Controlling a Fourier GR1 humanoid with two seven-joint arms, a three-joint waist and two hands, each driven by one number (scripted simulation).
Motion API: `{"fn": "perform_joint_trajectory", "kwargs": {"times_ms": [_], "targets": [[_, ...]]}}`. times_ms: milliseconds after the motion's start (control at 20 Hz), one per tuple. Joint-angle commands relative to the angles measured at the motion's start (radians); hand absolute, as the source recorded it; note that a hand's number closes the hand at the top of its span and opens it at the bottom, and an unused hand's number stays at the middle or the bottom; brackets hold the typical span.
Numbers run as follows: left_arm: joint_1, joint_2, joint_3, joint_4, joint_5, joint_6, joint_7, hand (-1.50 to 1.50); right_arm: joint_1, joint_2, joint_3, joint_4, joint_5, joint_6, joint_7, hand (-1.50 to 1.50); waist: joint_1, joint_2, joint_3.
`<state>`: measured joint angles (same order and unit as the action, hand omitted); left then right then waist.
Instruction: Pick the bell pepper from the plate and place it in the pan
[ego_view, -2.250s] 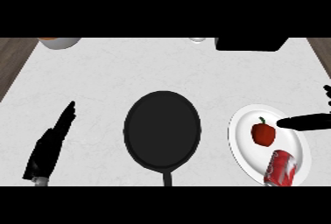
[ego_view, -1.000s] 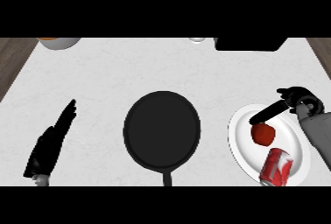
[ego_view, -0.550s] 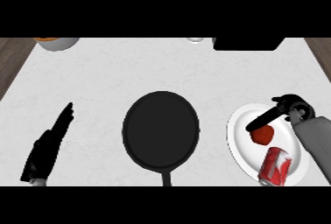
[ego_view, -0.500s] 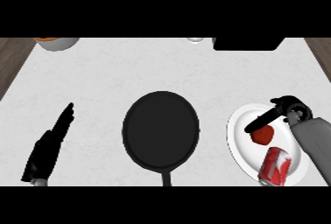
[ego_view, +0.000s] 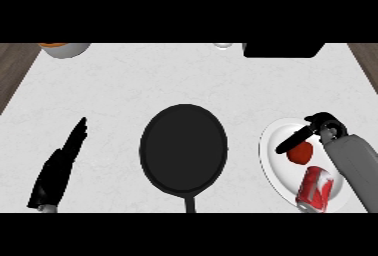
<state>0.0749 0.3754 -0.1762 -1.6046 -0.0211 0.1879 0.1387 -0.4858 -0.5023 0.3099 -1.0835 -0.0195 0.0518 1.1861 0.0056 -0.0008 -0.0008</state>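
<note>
Here my right hand (ego_view: 317, 129) hangs over the white plate (ego_view: 270, 150) at the right of the counter (ego_view: 184, 80), fingers stretched down and leftward above the red bell pepper (ego_view: 300, 154). They hide the pepper's upper left edge, and I cannot tell whether they touch it or are closed on it; the pepper lies on the plate. Nearer me on the same plate lies a red can (ego_view: 314, 189), clear of my grey forearm, and the plate's right side is hidden behind that arm. The black pan (ego_view: 183, 148) sits in the middle of the counter with nothing in it, its handle cut off at the lower edge. My left hand (ego_view: 59, 167) rests at the left, fingers straight, holding nothing.
</note>
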Motion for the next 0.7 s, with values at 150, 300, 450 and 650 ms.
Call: {"fn": "perform_joint_trajectory", "kwargs": {"times_ms": [150,300,450,650], "targets": [[-0.005,-0.007,0.018,-0.026,-0.023,0.001,0.013,0.00,0.020,0.040,0.005,0.045,0.032,-0.010,0.129,-1.50,-0.003,0.001,0.000],[0.006,-0.045,0.003,0.039,-0.039,-0.005,-0.054,0.00,-0.004,0.057,-0.022,0.099,0.040,-0.006,0.078,-1.50,0.000,0.002,0.000],[0.009,-0.037,0.018,-0.011,-0.044,-0.014,0.019,0.00,0.015,0.071,-0.038,0.077,0.099,-0.072,0.034,1.50,-0.001,0.000,0.001],[-0.033,-0.001,0.077,0.022,0.005,-0.073,0.008,0.00,-0.001,0.118,-0.074,0.064,0.092,-0.102,0.068,1.50,-0.005,0.000,0.000]]}}
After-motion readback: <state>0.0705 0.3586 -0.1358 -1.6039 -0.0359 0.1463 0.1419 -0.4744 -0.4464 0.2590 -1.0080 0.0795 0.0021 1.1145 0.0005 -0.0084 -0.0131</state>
